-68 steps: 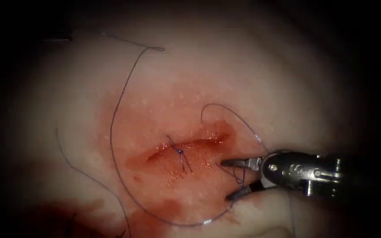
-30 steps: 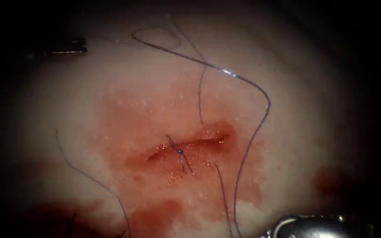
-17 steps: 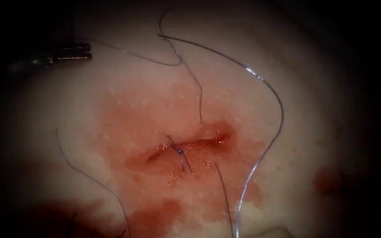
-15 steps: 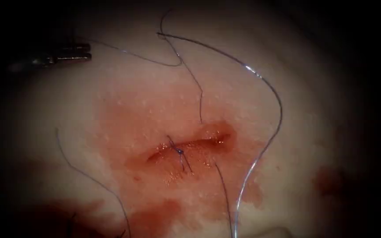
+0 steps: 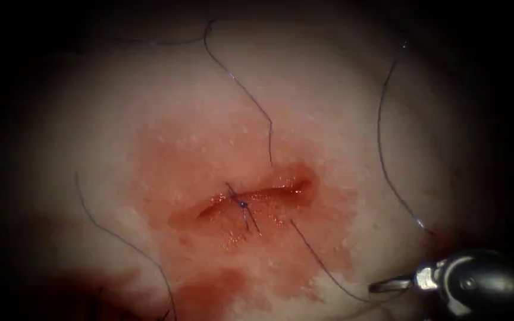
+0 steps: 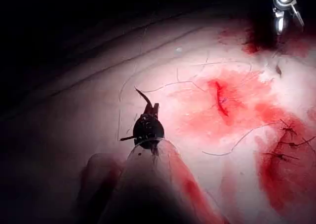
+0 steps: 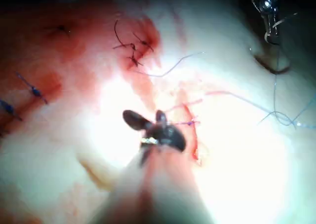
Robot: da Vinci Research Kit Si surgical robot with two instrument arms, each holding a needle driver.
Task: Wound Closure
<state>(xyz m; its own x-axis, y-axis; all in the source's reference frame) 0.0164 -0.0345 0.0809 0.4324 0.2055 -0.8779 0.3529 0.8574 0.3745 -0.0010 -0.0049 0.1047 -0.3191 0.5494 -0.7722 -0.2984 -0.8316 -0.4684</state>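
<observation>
Endoscope view: cut (image 5: 251, 196) in tissue (image 5: 328, 107) with one knot (image 5: 243, 204), red fluid (image 5: 209, 291) around; thread (image 5: 251, 101) loops above and right of cut. Right tool (image 5: 382, 286) low right, jaws spread in right wrist view, holding nothing. Left tool (image 6: 148, 108) holds thread; needle can't be made out.

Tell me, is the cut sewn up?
Not yet. Done: one knotted stitch crosses the cut. In hand: more thread enters near its right end, untied. Left to do: that knot. Right pincer is open, empty; what the left pincer holds, and the needle's place, I can't tell.
</observation>
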